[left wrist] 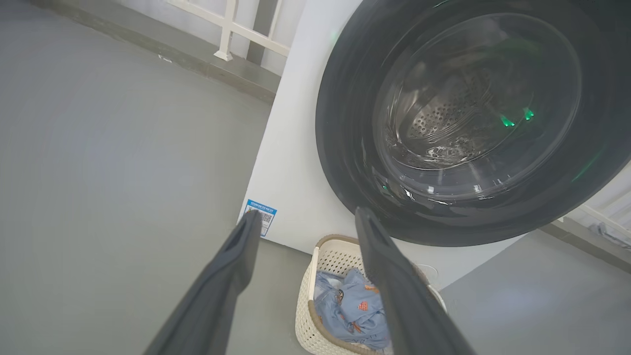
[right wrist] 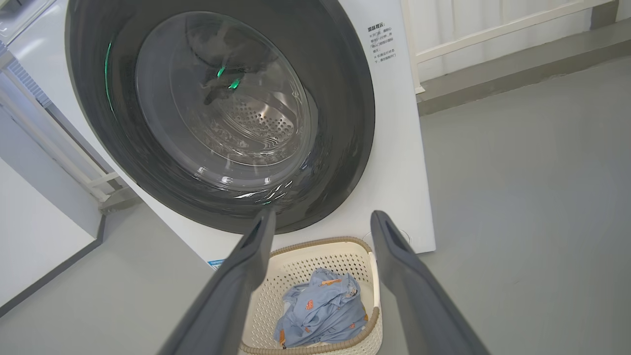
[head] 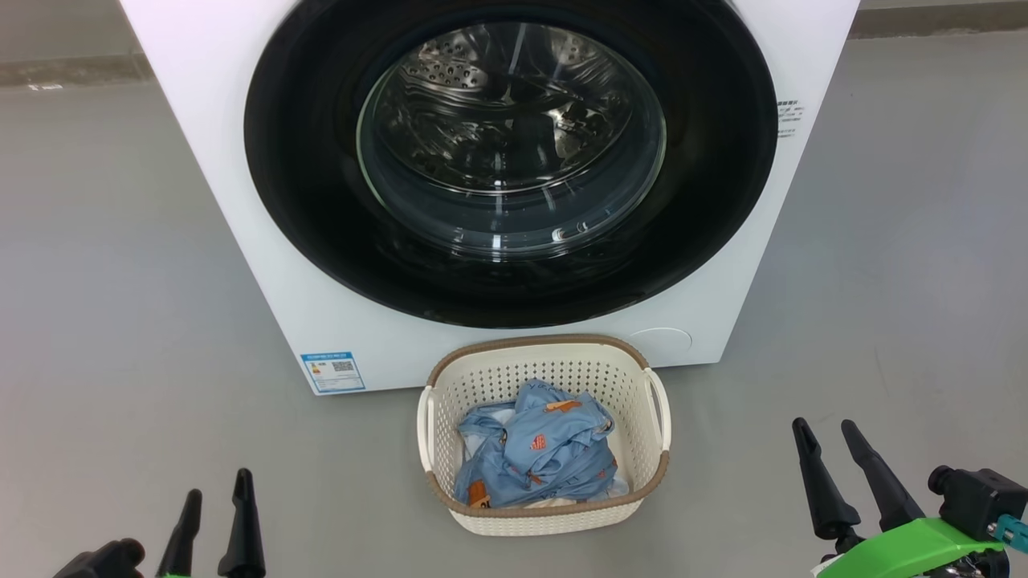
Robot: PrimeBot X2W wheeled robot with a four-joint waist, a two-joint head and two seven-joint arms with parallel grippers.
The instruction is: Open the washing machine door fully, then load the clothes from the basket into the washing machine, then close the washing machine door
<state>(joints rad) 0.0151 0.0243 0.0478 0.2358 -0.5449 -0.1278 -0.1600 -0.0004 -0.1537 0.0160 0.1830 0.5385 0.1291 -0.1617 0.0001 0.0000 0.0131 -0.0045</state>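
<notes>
Both of my hands were released and held nothing. My left gripper [head: 218, 482] sat low on its side and my right gripper [head: 822, 422] low on the other, each with its two dark fingers spread apart over the grey floor [head: 120, 281]. Neither touched anything.

Ahead of me the washing machine [head: 385, 345] stood with the washing machine door [head: 511, 140] shut flat against its white front. The steel drum showed through the glass bowl, and I saw nothing inside it. The basket [head: 562, 373] sat on the floor just in front of the machine, below the door and between my two grippers. The clothes [head: 534, 453] lay heaped in it, light blue fabric with orange prints and a little white cloth underneath.

As I judged it, no part of the job was done. The door had yet to be swung fully open, every garment had to go from the basket into the drum, and the door then had to be closed.
</notes>
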